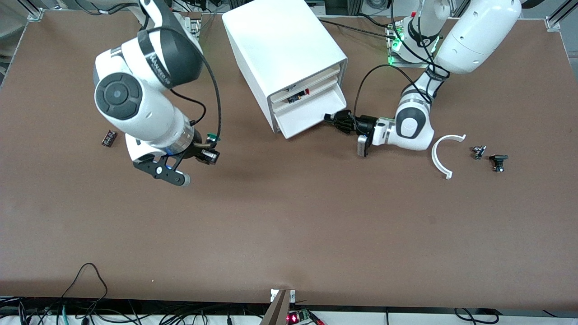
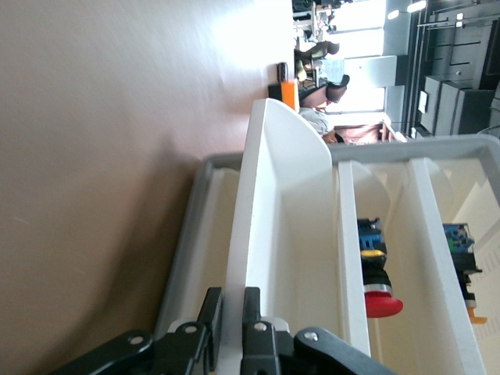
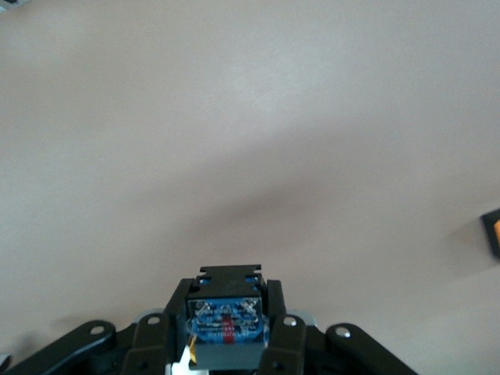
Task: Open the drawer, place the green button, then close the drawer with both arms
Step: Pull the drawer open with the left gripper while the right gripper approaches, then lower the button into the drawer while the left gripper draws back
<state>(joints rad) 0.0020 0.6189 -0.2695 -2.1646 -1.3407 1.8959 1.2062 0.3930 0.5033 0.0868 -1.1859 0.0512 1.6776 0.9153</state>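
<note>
**Drawer held open; button carried in for placement**

The left gripper is clamped on the front lip of the shallow white plastic drawer, which stands pulled out of the big white boxy cabinet. Keep that pull level. The right gripper is closed on the small black-bodied button above bare brown table, well apart from the drawer; carry it over the open tray before release.

The button's green cap barely shows; the drawer's interior is in plain view
</note>
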